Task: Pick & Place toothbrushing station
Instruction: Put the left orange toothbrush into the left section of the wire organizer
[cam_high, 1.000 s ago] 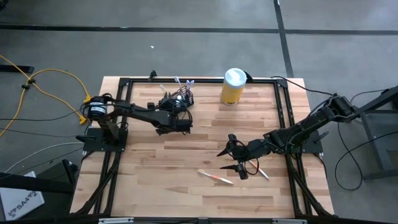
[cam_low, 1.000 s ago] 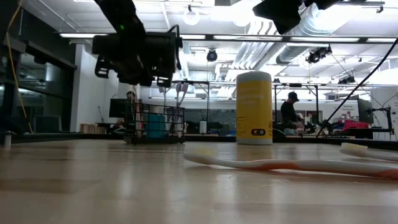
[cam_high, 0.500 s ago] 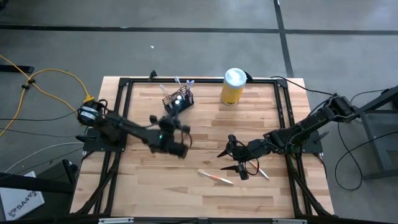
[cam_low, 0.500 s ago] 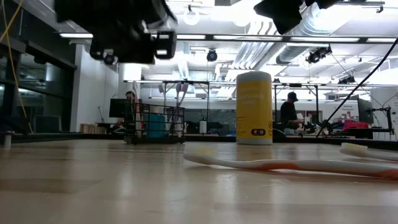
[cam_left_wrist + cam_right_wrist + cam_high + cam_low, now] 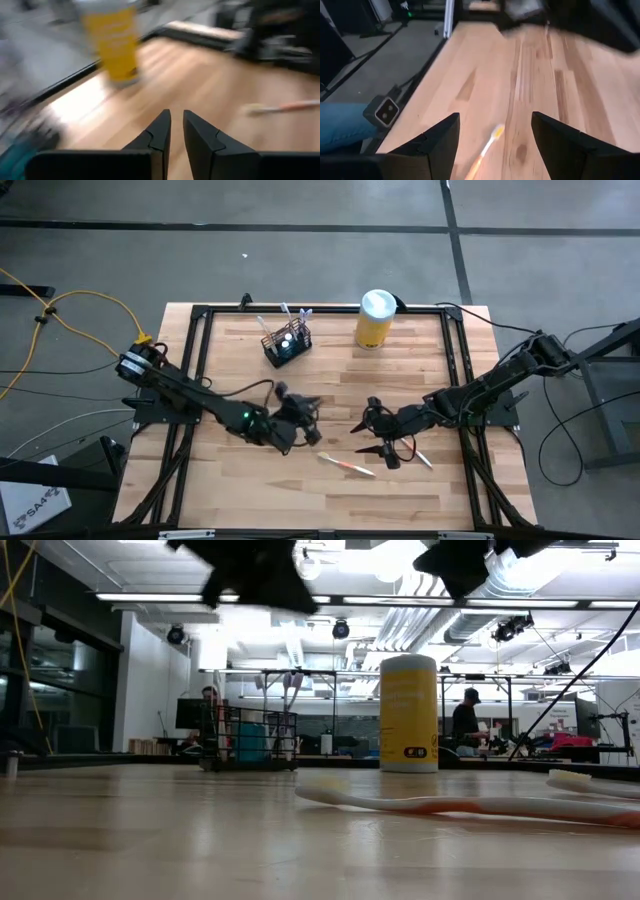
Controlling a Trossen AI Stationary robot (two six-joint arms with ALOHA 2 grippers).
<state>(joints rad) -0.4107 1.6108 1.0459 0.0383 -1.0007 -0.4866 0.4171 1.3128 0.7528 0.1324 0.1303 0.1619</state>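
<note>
Black mesh toothbrushing station (image 5: 286, 344) well behind nearly closed, empty left end effector (image 5: 308, 423).

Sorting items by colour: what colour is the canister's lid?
White, on the yellow canister; clearest in the high view.

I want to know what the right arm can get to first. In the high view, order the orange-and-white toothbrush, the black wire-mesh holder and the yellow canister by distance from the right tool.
1. Orange-and-white toothbrush: lies just beside the open right tool, toward the table's front.
2. Yellow cylindrical canister with a white lid: at the back edge, nearly straight behind the tool.
3. Black wire-mesh holder: back left, slightly farther than the canister.
</note>
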